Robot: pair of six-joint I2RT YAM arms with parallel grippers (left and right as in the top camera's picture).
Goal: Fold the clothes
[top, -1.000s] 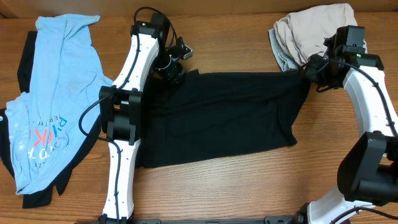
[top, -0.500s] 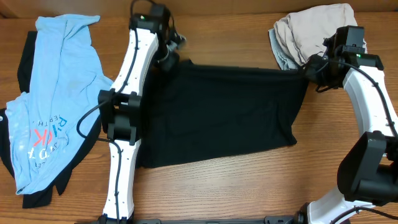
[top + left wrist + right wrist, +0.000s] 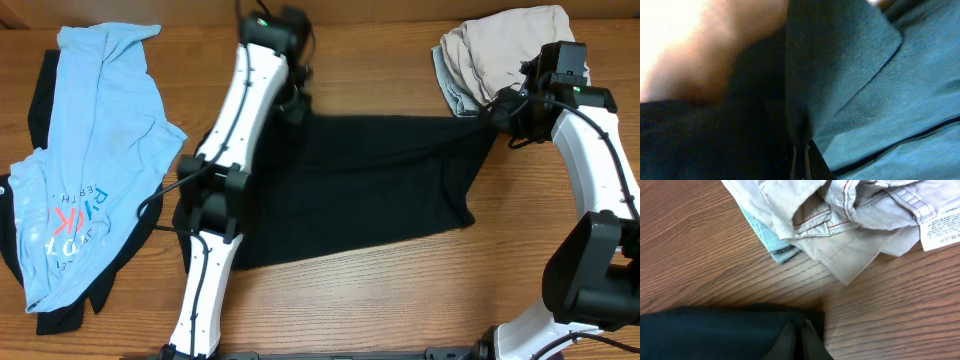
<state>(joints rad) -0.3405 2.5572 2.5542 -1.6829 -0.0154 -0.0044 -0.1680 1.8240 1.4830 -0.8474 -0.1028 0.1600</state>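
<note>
Lying spread across the middle of the table (image 3: 400, 300), the black garment (image 3: 370, 190) is held by its two far corners. The left gripper (image 3: 296, 106) is pinched thin on a raised fold at the far-left corner, and the right gripper (image 3: 497, 116) is clamped narrow on the far-right corner, raised off the wood. The light-blue printed tee (image 3: 90, 150) lies crumpled along the left edge over a dark piece (image 3: 45, 90), almost touching the black one. The beige and grey pieces (image 3: 495, 45) are heaped at the far right corner, just beside the right gripper.
</note>
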